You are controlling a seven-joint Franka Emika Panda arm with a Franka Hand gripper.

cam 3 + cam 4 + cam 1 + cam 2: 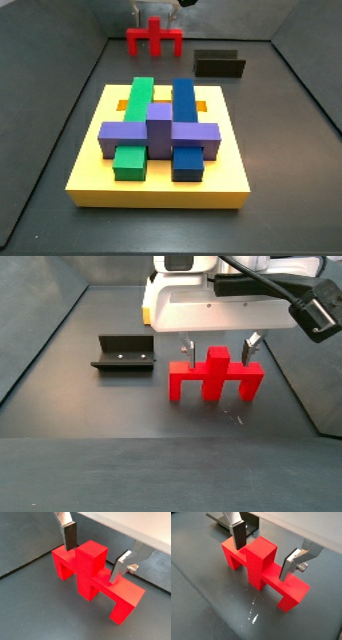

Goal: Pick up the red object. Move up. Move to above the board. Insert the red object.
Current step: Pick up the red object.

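The gripper [93, 554] straddles the red object's [93, 574] upright stub, fingers [69, 537] apart, released; the object rests on the counter [211, 607].

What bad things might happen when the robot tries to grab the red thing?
The gripper is open, one finger on each side of the red object's upright stub. The fingers reach down to the stub's base, but a weak pinch might slip. Squeezing off-centre could tip it on its legs. Later, the legs might catch on the board's blocks.
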